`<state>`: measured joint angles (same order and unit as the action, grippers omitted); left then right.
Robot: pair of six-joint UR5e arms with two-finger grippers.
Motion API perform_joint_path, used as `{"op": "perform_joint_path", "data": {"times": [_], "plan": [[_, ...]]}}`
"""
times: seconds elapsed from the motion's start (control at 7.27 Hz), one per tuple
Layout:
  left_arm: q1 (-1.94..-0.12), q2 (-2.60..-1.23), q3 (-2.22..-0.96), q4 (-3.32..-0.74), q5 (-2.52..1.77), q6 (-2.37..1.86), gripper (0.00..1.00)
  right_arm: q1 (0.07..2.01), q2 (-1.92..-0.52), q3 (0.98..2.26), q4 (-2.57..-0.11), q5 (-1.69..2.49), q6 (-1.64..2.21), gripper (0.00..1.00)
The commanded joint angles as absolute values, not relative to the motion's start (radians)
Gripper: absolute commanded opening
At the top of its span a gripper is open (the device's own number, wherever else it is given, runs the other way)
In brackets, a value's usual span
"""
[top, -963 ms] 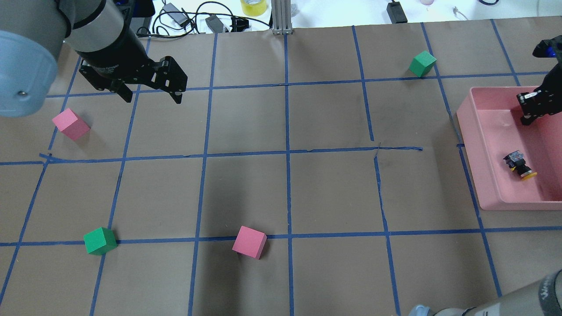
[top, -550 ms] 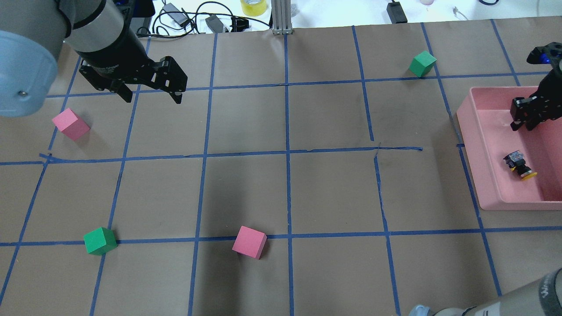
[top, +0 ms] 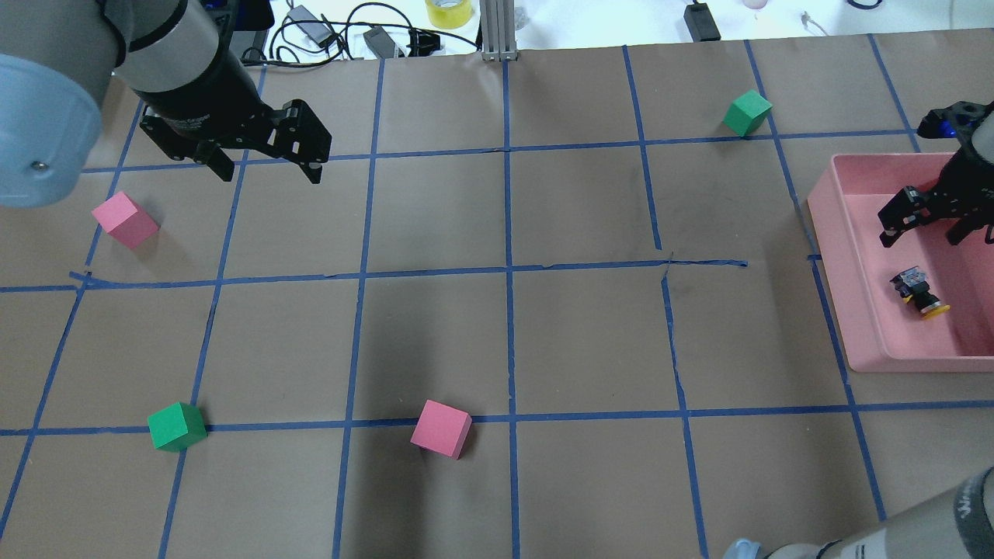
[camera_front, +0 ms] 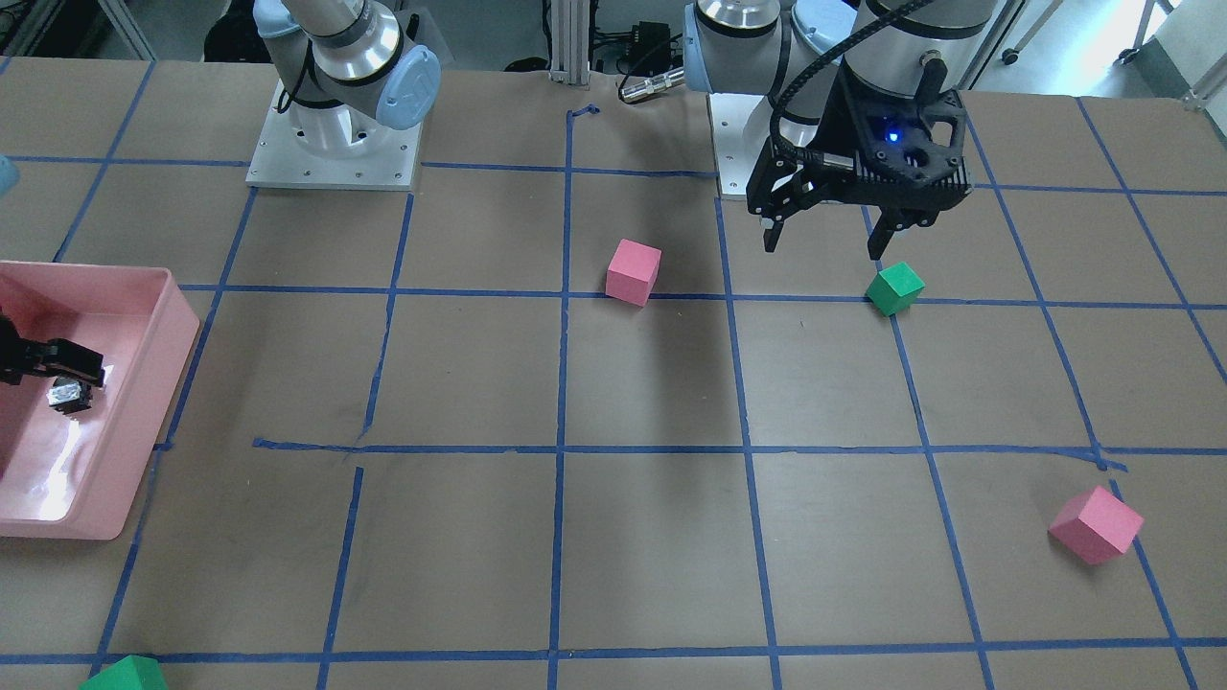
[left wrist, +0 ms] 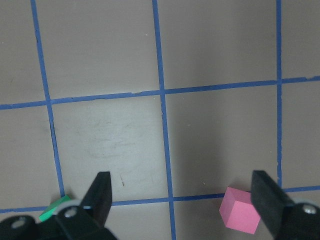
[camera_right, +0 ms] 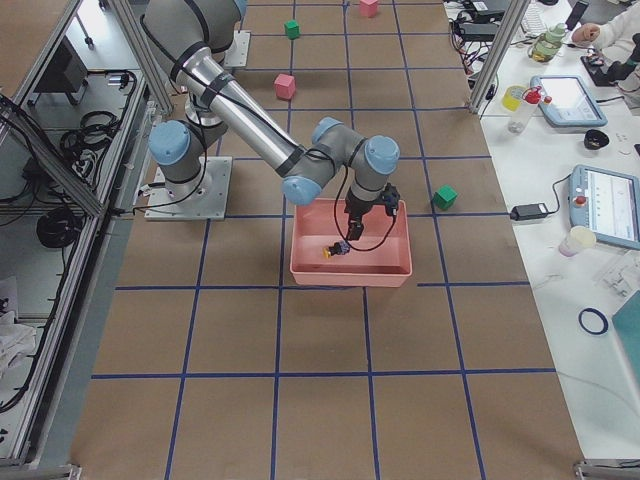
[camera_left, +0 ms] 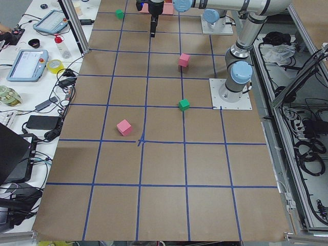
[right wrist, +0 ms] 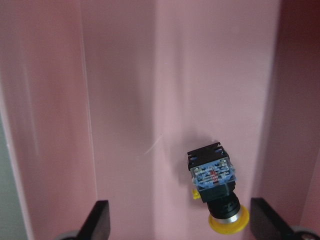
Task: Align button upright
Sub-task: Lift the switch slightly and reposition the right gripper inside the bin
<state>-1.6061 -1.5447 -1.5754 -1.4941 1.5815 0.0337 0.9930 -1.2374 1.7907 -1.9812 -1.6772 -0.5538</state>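
Overhead. My left pincer (top: 269, 172) hangs above the table (top: 435, 334) at the far left. Its jaws are wide and hold nothing. My right pincer (top: 920, 237) hangs over the pink tray (top: 827, 233) at the right edge, jaws also wide and empty. The button (top: 919, 293) lies on its side on the tray floor with its yellow cap pointing toward me and to my right. It is just nearer me than the right fingertips and apart from them. Four cubes sit on the paper: far green cube (top: 747, 112) beyond the tray's corner, left pink cube (top: 124, 220), near green cube (top: 176, 425), near pink cube (top: 441, 428).

Front-facing. Left pincer is spread wide above the near green cube and clear of it. At the picture's left edge, one black finger of the right pincer sits close over the button. Contact cannot be judged here.

Left end. Cubes sit on the blue tape grid (camera_left: 146, 106). The button cannot be made out.

Right end. My right arm bends down into the tray. The button lies by the fingertips, cap toward my base's side.

Left wrist. Both fingertips are at the bottom corners, wide apart, with bare paper between them. A pink cube is just inside one tip and a green corner shows by the other.

Right wrist. Fingertips are wide apart at the bottom corners. The button lies on the pink floor between them, closer to the tip at the picture's right and touching neither. Its blocky base is up-picture and its yellow cap down-picture.
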Motion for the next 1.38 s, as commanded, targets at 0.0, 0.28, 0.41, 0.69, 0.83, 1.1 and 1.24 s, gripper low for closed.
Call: {"op": "perform_joint_path", "data": {"times": [0.0,0.28,0.41,0.69,0.83,1.1,1.24], "plan": [[-1.606,-1.545,-1.575,-1.494,1.582,0.034,1.0,0.986,-1.236,1.836,-1.982,-1.681,-0.554,1.0],[-1.606,-1.545,-1.575,-1.494,1.582,0.034,1.0,0.986,-1.23,1.848,-1.988,-1.678,-0.581,1.0],[-1.606,-1.545,-1.575,-1.494,1.582,0.034,1.0,0.982,-1.227,1.851,-1.988,-1.683,-0.639,1.0],[-1.606,-1.545,-1.575,-1.494,1.582,0.034,1.0,0.951,-1.215,1.873,-1.997,-1.697,-0.641,1.0],[-1.606,-1.545,-1.575,-1.494,1.582,0.034,1.0,0.945,-1.207,1.875,-2.047,-1.697,-0.641,1.0],[-1.606,-1.545,-1.575,-1.494,1.582,0.034,1.0,0.945,-1.192,1.875,-2.062,-1.697,-0.64,1.0],[-1.606,-1.545,-1.575,-1.494,1.582,0.034,1.0,0.945,-1.192,1.875,-2.062,-1.698,-0.64,1.0]]}}
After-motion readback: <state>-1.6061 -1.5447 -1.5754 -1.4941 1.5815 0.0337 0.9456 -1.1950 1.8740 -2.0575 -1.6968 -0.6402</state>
